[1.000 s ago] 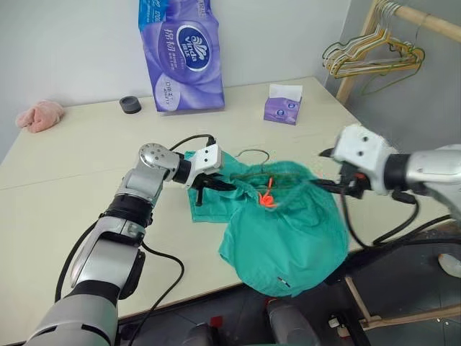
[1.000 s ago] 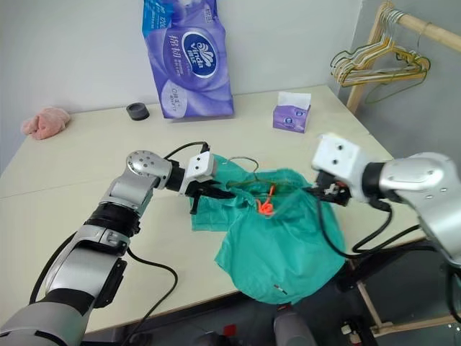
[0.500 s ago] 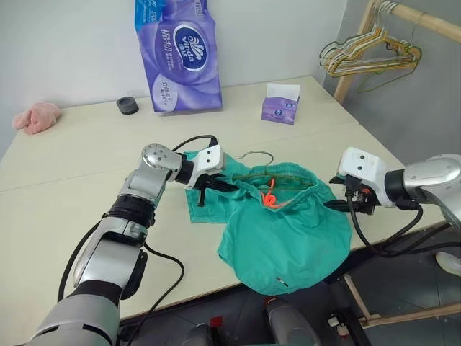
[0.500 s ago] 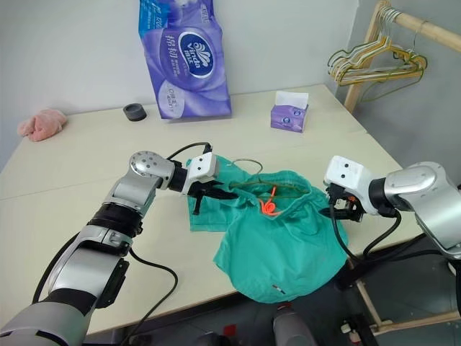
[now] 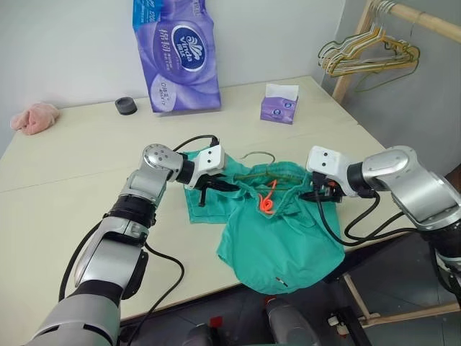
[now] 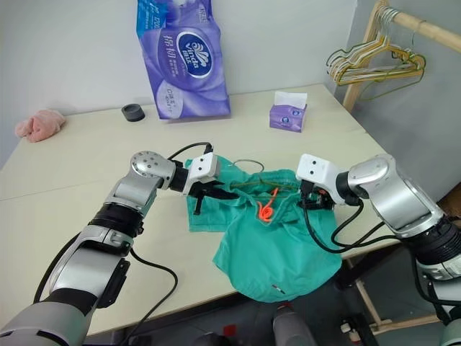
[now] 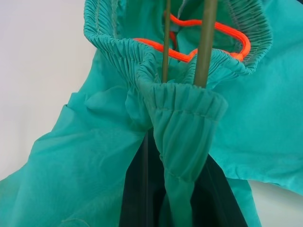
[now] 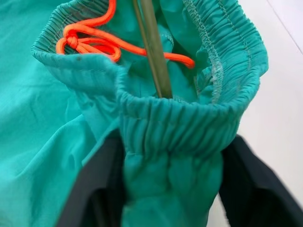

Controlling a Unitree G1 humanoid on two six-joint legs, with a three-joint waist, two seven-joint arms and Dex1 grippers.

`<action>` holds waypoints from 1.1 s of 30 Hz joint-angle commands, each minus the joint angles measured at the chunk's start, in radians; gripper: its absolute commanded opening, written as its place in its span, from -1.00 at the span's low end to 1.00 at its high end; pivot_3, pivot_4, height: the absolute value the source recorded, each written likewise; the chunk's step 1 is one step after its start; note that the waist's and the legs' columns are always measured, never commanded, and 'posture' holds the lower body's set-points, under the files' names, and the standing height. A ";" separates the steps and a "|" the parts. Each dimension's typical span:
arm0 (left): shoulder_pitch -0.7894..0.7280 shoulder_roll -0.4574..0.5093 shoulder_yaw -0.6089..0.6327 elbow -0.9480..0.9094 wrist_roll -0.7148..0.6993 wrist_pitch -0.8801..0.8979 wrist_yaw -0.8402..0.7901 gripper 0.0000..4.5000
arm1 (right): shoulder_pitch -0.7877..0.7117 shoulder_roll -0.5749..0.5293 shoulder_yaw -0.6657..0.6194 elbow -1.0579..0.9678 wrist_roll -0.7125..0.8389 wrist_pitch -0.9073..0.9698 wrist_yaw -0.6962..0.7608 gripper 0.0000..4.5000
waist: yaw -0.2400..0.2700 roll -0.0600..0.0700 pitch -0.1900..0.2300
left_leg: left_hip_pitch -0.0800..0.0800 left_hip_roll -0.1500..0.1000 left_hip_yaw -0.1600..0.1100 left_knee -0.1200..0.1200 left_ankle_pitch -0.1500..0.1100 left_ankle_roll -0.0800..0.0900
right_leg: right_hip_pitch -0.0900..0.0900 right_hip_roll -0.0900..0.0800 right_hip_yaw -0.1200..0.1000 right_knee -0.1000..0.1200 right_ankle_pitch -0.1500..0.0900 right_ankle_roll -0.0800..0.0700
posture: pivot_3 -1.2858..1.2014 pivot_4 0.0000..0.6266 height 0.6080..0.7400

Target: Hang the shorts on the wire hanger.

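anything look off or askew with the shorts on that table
Yes. The shorts lie bunched, their lower part drooping over the table edge. The wire hanger is buried inside the waistband, hook poking out behind, and the orange drawstring spills loose. The left gripper pinches one waistband end, and the right is closing on the other.

Teal shorts [image 5: 277, 238] on table edge, wire hanger [image 5: 253, 160] inside waistband

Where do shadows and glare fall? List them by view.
Left eye view: soft, even light, only faint shadows on the table. Left wrist view: the table shows bright white beside the shorts. Right wrist view: dark shadow beneath the bunched waistband.
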 commanded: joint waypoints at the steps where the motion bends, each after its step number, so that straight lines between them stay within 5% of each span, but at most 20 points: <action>1: -0.027 -0.001 0.024 -0.011 -0.018 -0.007 0.012 -1.00 | -0.026 -0.001 0.013 0.004 -0.036 -0.037 0.030 -0.48 | -0.001 0.000 0.000 | 0.000 0.000 0.000 0.000 0.000 0.000 | 0.000 0.000 0.000 0.000 0.000 0.000 | -0.21 -0.75 1.00; 5: -0.029 0.002 0.035 -0.004 -0.020 -0.015 0.031 -1.00 | -0.014 -0.005 0.015 0.013 -0.063 -0.062 0.048 -0.99 | -0.005 0.000 0.000 | 0.000 0.000 0.000 0.000 0.000 0.000 | 0.000 0.000 0.000 0.000 0.000 0.000 | -0.21 -0.76 1.00; 20: -0.107 0.035 0.118 0.130 -0.064 -0.050 0.131 -1.00 | 0.029 -0.011 -0.052 0.024 -0.077 -0.100 0.054 -0.99 | -0.022 0.000 0.000 | 0.000 0.000 -0.001 -0.001 0.000 0.000 | 0.000 0.000 -0.001 0.000 0.000 0.000 | -0.21 -0.75 1.00; 26: -0.139 0.089 0.126 0.238 -0.047 -0.113 0.129 -0.28 | 0.050 -0.025 -0.093 -0.006 -0.053 -0.078 0.061 -1.00 | -0.031 0.000 0.000 | 0.000 0.000 -0.001 -0.001 0.000 0.000 | -0.001 0.000 -0.001 0.000 0.000 0.000 | -0.20 -0.75 1.00; 33: -0.180 0.094 0.144 0.355 -0.028 -0.161 0.160 -0.28 | 0.059 -0.043 -0.134 -0.025 -0.040 -0.064 0.067 -1.00 | -0.023 0.000 0.000 | -0.001 -0.002 -0.001 0.000 0.000 0.000 | -0.001 -0.002 -0.001 0.001 0.000 0.000 | -0.20 -0.75 1.00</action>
